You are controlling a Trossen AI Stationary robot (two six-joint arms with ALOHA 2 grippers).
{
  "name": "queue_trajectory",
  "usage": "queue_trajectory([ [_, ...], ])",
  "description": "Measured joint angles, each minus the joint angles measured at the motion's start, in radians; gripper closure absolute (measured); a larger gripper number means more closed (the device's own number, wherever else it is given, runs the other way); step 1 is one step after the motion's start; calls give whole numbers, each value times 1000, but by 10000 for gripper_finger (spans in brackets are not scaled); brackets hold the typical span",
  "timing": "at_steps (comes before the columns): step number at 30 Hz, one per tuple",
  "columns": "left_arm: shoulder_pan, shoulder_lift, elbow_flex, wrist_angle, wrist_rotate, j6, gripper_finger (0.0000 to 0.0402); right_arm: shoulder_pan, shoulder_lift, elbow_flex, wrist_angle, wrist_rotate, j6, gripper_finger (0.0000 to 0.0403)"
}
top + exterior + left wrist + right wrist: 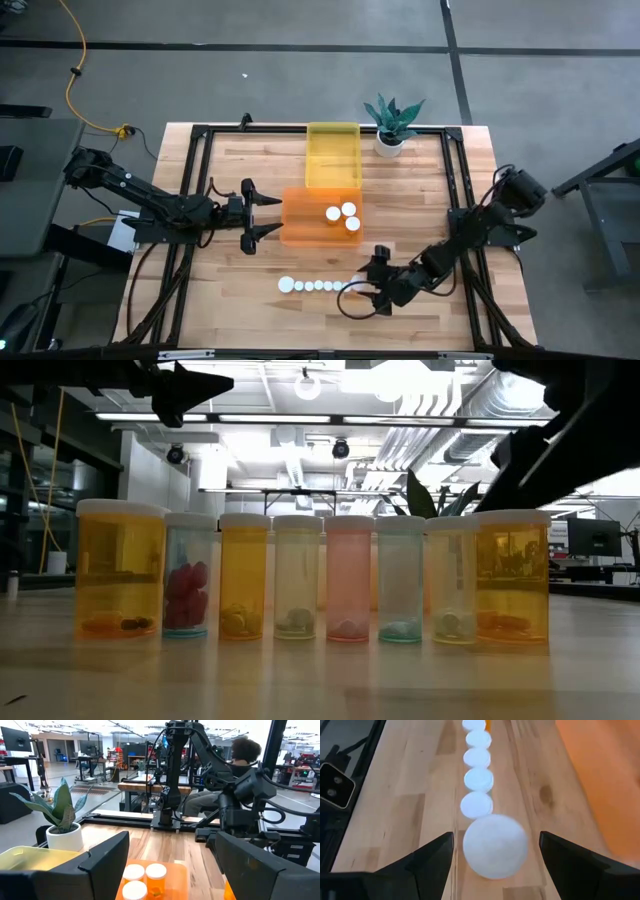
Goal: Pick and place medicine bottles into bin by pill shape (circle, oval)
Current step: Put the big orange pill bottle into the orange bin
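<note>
The right hand (358, 292) is spread wide and poised over the end bottle (495, 845) of the row of medicine bottles (313, 286) near the counter (240, 300) front edge, while three bottles (341, 216) are already held in the orange bin (300, 222) and the yellow bin (332, 150) is seen behind it. Because the row is packed cap to cap, the neighbouring bottle (476, 804) could be knocked over if a finger is lowered slightly off-centre. The left hand (262, 215) is held open just beside the orange bin.

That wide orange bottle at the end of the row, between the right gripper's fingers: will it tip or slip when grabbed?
The wide orange bottle probably stands steady: it looks squat and upright on the table. It is likely light, with only a few pills at its bottom. Its smooth plastic wall could slip in the open right gripper, and bumping it may topple the neighbouring bottle.
</note>
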Motion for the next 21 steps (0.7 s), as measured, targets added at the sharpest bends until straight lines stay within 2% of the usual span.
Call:
queue_trajectory([
  [21, 0, 0, 0, 1, 0, 18, 115, 0, 1, 0, -47, -14, 5, 116],
])
